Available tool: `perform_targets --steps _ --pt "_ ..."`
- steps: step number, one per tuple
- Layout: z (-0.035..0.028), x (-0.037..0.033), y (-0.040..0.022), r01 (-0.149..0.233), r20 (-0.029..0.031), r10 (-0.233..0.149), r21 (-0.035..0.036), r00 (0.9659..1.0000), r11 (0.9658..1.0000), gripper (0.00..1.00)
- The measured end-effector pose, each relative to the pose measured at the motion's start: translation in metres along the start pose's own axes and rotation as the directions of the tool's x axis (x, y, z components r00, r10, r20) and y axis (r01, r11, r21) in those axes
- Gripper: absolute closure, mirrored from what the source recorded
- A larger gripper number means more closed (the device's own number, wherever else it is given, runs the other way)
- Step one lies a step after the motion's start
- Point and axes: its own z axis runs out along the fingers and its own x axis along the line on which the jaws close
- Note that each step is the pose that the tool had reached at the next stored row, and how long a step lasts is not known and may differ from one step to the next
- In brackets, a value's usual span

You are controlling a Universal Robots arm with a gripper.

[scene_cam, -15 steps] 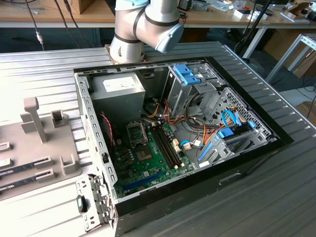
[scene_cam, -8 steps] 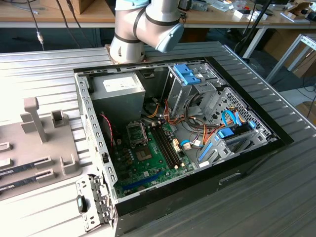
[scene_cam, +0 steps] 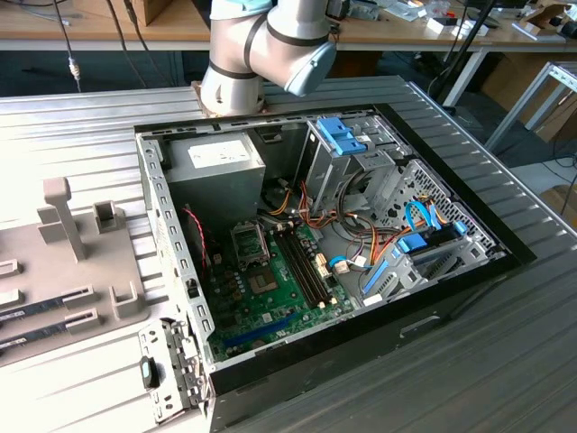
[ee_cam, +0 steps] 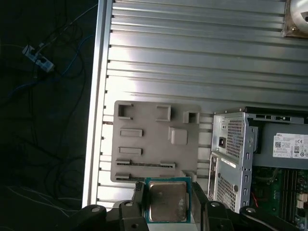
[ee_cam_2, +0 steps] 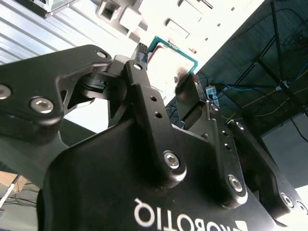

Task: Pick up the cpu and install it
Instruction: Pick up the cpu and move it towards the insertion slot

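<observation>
Right now the gripper (ee_cam: 167, 195) is pinching the cpu (ee_cam: 167, 206) by two opposite edges, and both wrist views show its fingers (ee_cam_2: 137, 72) pressed against the chip's sides. The silvery top faces the first wrist camera. The chip sits over one edge of the grey parts tray (ee_cam: 154, 159) on the ribbed metal table (ee_cam: 192, 57). The open computer case (ee_cam: 231, 144) lies just beside that tray. In the exterior view the arm (scene_cam: 270, 45) rises at the far side of the case, where a silvery socket frame (scene_cam: 250, 242) sits on the green motherboard (scene_cam: 270, 311).

Ribbed alu table (scene_cam: 90, 135), wood bench (scene_cam: 108, 32) behind, dark floor (ee_cam: 29, 144) w/ cables (ee_cam: 38, 57).
</observation>
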Motion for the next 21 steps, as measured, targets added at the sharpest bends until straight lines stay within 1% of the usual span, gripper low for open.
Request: perform_targets --steps 6,10,19,21 --pt "0.0002 -0.0099 -0.0007 0.000 -0.0002 0.000 0.0000 1.0000 1.0000 0.53" --pt "0.0003 -0.0142 -0.0010 0.000 -0.0003 0.000 0.0000 1.0000 1.0000 0.53" --pt "0.0007 -0.0265 -0.0019 0.000 -0.0006 0.000 -0.0001 1.0000 1.0000 0.53" --pt "0.0008 -0.0308 -0.0022 0.000 -0.0007 0.000 -0.0001 1.0000 1.0000 0.53"
